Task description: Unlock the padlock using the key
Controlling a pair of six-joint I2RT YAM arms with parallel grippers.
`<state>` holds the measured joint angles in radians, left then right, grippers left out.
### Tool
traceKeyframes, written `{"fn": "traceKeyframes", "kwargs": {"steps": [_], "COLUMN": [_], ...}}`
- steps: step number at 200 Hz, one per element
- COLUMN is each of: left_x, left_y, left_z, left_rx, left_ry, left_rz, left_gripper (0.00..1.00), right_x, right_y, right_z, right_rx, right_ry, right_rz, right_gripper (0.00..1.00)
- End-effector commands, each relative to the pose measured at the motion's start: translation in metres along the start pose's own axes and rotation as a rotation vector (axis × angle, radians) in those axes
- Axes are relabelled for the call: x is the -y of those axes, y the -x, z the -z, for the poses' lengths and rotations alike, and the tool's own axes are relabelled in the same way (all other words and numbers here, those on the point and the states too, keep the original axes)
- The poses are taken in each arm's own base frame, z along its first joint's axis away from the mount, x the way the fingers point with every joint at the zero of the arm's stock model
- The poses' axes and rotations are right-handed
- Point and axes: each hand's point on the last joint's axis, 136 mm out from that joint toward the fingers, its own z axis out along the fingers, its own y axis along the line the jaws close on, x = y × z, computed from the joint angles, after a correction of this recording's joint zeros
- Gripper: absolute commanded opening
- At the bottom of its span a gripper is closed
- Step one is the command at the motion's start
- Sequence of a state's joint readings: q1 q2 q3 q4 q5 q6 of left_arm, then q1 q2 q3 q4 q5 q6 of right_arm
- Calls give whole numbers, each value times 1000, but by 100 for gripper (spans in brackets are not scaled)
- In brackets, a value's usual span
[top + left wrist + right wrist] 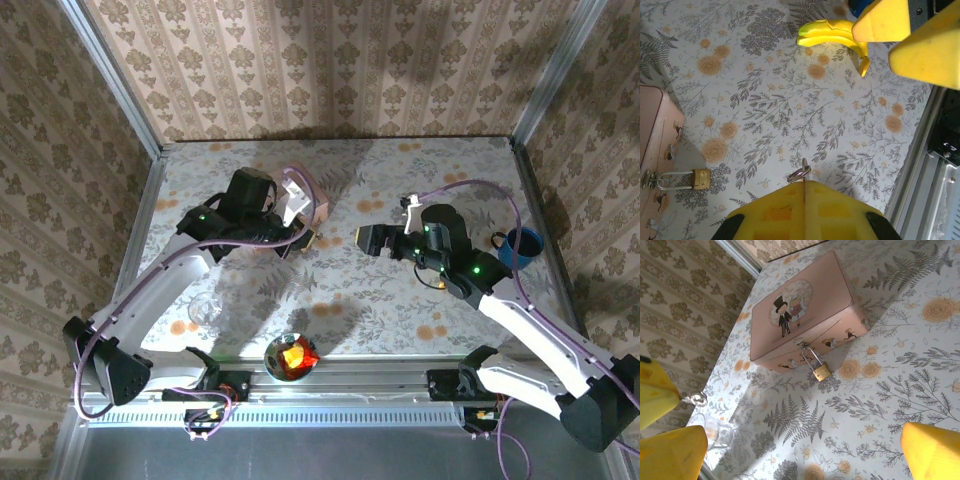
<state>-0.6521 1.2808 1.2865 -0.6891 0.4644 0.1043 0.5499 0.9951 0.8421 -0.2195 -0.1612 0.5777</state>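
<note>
Now we see our left claw pinched shut on the key. The padlock lies nearby on the surface, latched to the pink box. Our right claw gapes wide.

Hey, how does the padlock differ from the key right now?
The padlock is brass-gold; the key is silvery-dark. The padlock hangs from the pink box, resting on the table; the key is pinched in the shut left gripper. Both are small and metal.

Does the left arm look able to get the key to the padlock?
Probably yes: the left pincer grips the key, and only bare tablecloth lies between it and the padlock on the pink box.
</note>
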Motion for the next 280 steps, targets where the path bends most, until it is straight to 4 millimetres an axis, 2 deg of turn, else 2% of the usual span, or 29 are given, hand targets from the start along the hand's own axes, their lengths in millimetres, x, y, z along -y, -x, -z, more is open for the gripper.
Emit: {"fn": "traceKeyframes", "kwargs": {"steps": [1,69,103,158,195,222,241,280], "left_x": [2,18,21,28,29,31,33,36], "left_y": [4,7,5,0,-1,0,0,-3], "left_z": [4,5,2,1,-1,-1,0,2], "left_rx": [30,97,85,61,56,56,58,57], "left_ry": [-30,-186,-208,-218,-224,-231,-238,-241], "left_rz": [-55,-81,-68,-69,-79,-83,-90,-99], "left_gripper": [0,0,0,0,0,0,0,0], "right_x": [-5,-41,-58,-67,-69,-62,-52,-24], "right_y": [-2,-13,-7,2,0,-2,-1,8], "right_z": [4,-9,-20,-34,-40,-44,-44,-36], "right_rx": [28,-8,0,2,-13,-24,-14,28], "right_ry": [8,76,105,105,108,75,23,-131], "right_rz": [69,179,212,246,250,248,245,196], "right_gripper": [100,100,91,84,82,81,78,66]}}
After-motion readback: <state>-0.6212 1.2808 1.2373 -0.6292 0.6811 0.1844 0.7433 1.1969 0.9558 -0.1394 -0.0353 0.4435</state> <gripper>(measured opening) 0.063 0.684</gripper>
